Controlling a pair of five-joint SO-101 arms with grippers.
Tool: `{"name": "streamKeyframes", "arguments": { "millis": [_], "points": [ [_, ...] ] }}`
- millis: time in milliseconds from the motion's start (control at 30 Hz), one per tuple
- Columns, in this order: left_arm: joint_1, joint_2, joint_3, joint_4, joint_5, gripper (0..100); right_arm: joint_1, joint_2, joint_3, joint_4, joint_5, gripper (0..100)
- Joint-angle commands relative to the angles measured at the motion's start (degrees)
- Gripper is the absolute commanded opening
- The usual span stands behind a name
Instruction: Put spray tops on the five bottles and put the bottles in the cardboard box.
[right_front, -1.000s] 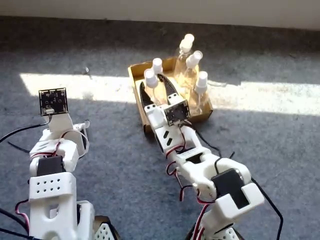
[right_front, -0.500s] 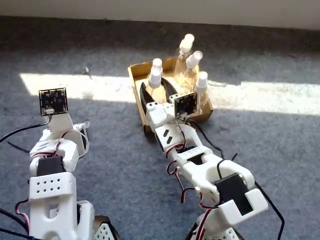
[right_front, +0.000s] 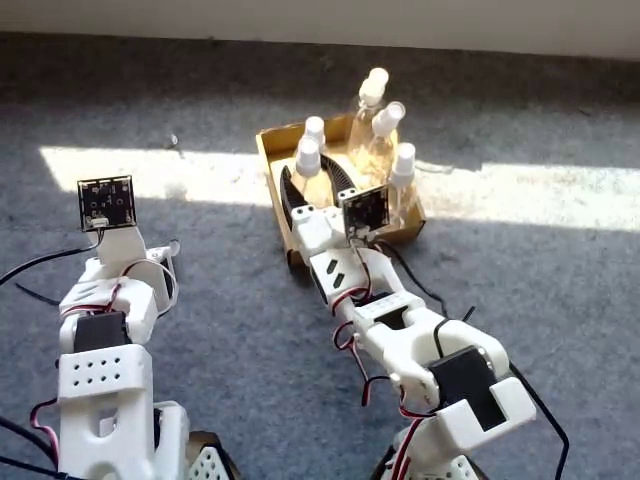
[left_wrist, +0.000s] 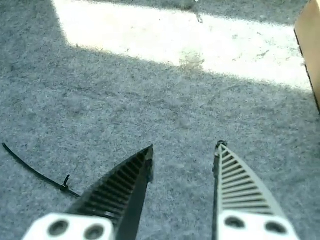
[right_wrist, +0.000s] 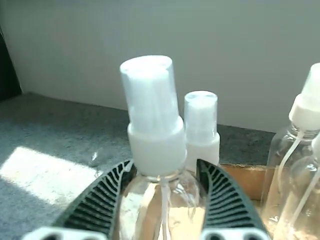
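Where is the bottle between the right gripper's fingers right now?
In the high view the bottle stands upright in the left half of the cardboard box, clasped by the right gripper, with another capped bottle just behind it.

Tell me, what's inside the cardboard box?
Clear bottles with white spray tops; the right gripper grips one bottle. The cardboard box's floor is hidden under them.

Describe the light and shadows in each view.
High view: a sunlit band crosses the carpet and the box, the rest lying in shade. Left wrist view: the left gripper is in shade, with a bright patch on the carpet beyond it. Right wrist view: sun lights the bottle in the right gripper, and a sunlit patch lies on the carpet behind.
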Motion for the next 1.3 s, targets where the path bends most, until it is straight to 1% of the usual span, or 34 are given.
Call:
{"name": "streamKeyframes", "arguments": {
  "millis": [0,67,133,733,800,900,1100,1267],
  "points": [
    [0.92,-0.84,-0.22,-0.7,0.35,19,-0.13,-2.77,-0.31,0.04,0.97,16.3],
    [0.92,-0.84,-0.22,-0.7,0.35,19,-0.13,-2.77,-0.31,0.04,0.97,21.7],
    [0.92,-0.84,-0.22,-0.7,0.35,19,-0.22,-2.77,-0.31,0.04,0.88,23.6],
    [0.92,-0.84,-0.22,-0.7,0.35,19,-0.04,-3.56,-0.84,0.04,1.14,23.5],
    [0.92,-0.84,-0.22,-0.79,0.35,19,-0.04,-5.05,-0.84,0.75,2.73,23.5],
    [0.92,-0.84,-0.22,-0.88,0.35,19,-0.04,-8.75,-0.84,6.81,5.54,23.5],
    [0.92,-0.84,-0.22,-0.88,0.35,19,0.04,-18.77,-5.14,20.35,5.71,23.5],
    [0.92,-0.84,-0.13,-0.88,0.35,19,2.07,-26.07,-11.65,31.52,5.71,23.5]
  ]
}}
